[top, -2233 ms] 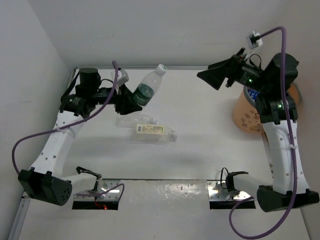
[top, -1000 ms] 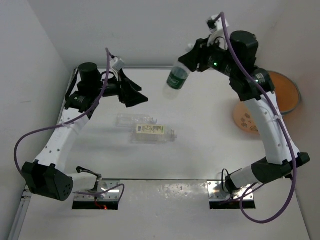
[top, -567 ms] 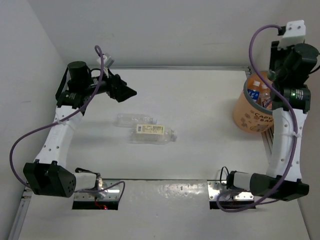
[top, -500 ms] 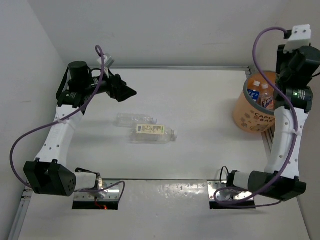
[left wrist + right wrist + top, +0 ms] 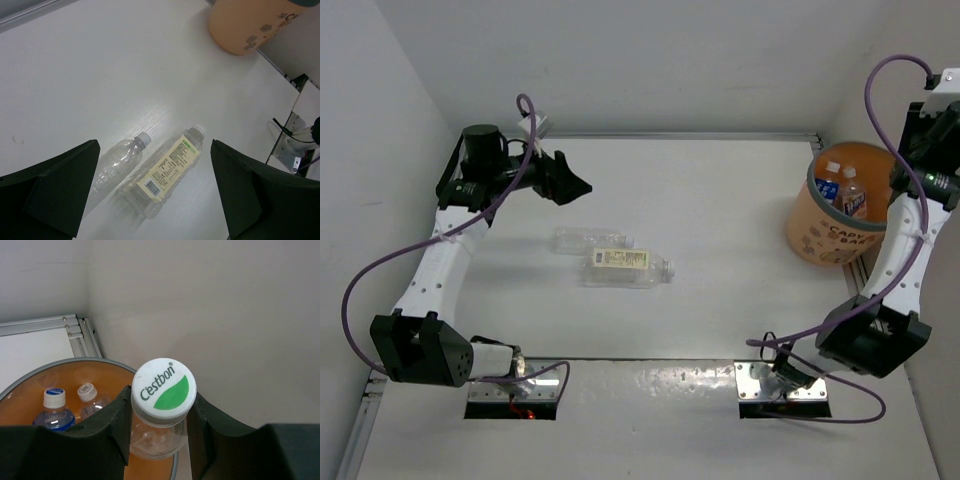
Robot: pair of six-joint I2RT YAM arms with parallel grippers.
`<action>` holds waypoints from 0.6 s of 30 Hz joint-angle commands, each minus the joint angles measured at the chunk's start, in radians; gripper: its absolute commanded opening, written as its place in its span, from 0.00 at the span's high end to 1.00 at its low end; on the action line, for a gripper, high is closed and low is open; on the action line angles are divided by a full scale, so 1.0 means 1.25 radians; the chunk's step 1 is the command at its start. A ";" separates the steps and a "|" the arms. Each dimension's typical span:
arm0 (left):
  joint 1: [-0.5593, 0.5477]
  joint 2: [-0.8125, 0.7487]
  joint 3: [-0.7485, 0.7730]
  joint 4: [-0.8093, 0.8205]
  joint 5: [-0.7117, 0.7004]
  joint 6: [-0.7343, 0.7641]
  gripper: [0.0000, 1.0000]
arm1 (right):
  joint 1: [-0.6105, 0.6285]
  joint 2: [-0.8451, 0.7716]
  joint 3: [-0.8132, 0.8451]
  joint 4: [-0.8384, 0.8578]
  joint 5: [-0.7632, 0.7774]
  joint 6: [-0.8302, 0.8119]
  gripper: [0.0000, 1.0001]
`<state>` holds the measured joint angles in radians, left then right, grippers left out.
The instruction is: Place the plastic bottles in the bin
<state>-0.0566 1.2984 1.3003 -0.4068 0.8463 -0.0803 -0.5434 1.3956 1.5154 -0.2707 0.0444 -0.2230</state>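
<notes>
Right end effector point(image 5: 161, 416) is clamped on the neck of the white-cap bottle point(image 5: 163, 390), which hangs tilted above the bin point(image 5: 817, 238). The bin stands at the right edge of the tabletop point(image 5: 720, 300), toward the far corner.

In the wrist view the bottle hangs over the bin's rim on the wall side, not over the middle. We'd shift it inward, toward the blue-label bottle point(image 5: 53, 412) already inside, before letting go. Otherwise it may clip the rim and tip out. We'd lower it a little so it doesn't bounce, spread the jaws fully, then lift straight up.

Left end effector point(image 5: 154, 145) is wide open and empty, up near the far left corner. Below it the clear bottle point(image 5: 120, 157) and the cream-label bottle point(image 5: 167, 172) lie side by side, left of the tabletop's middle. We reckon those go next.
</notes>
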 commanded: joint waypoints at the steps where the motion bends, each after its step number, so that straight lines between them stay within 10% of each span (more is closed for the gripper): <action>1: 0.001 -0.005 0.025 -0.013 -0.024 0.037 0.00 | -0.006 0.034 0.052 0.033 -0.009 0.031 0.92; 7: 0.001 0.002 0.025 -0.029 -0.092 0.046 0.00 | -0.018 0.055 0.059 0.003 -0.007 0.038 0.21; 18: 0.115 0.102 0.122 -0.212 -0.204 0.205 0.00 | 0.006 -0.003 0.250 -0.237 -0.213 0.142 0.08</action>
<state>0.0517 1.3911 1.3796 -0.5575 0.6437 0.0399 -0.5556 1.4734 1.7523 -0.4961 -0.0891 -0.1036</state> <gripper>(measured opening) 0.997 0.919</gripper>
